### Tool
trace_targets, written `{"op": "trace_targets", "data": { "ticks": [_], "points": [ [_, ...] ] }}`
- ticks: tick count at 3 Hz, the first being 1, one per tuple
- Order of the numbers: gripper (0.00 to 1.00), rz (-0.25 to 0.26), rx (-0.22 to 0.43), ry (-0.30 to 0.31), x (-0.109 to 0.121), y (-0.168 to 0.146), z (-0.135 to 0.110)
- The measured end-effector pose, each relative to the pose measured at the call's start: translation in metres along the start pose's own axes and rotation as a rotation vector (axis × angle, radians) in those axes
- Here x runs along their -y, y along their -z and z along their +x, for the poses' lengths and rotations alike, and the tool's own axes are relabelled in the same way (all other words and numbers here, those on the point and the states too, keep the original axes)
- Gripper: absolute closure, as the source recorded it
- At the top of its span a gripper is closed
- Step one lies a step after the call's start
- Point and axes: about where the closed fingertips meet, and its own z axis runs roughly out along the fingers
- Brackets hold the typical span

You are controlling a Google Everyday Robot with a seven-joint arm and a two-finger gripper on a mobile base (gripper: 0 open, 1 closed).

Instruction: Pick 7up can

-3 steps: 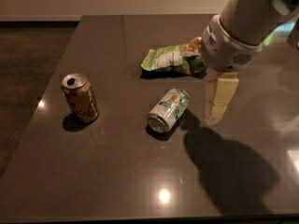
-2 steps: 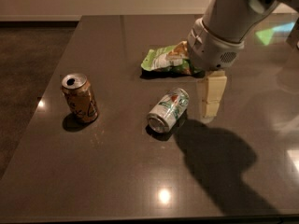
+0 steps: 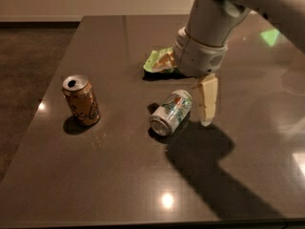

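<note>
The 7up can [image 3: 170, 112] lies on its side in the middle of the dark table [image 3: 119, 175], its shiny end facing the front left. It is silver-white with a green label and a small red mark. My gripper [image 3: 208, 112] hangs from the big grey-white wrist just to the right of the can, close beside it and low over the table. It holds nothing that I can see.
A brown-gold can [image 3: 81, 100] stands upright at the left, near the table's left edge. A green crinkled chip bag [image 3: 158, 61] lies behind the 7up can, partly hidden by my wrist. Carpeted floor lies off the left edge.
My arm has moved left, bringing the gripper closer to the right side of the 7up can and covering more of the chip bag. The cans have not moved.
</note>
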Motion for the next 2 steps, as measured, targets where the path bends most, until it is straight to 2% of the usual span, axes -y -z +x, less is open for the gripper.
{"op": "trace_targets", "data": {
  "ticks": [1,2],
  "points": [
    [0.0,-0.01,-0.034,0.088,-0.001,-0.015,-0.003],
    [0.0,-0.033,-0.075,0.151,-0.001,-0.031,-0.001]
  ]
}}
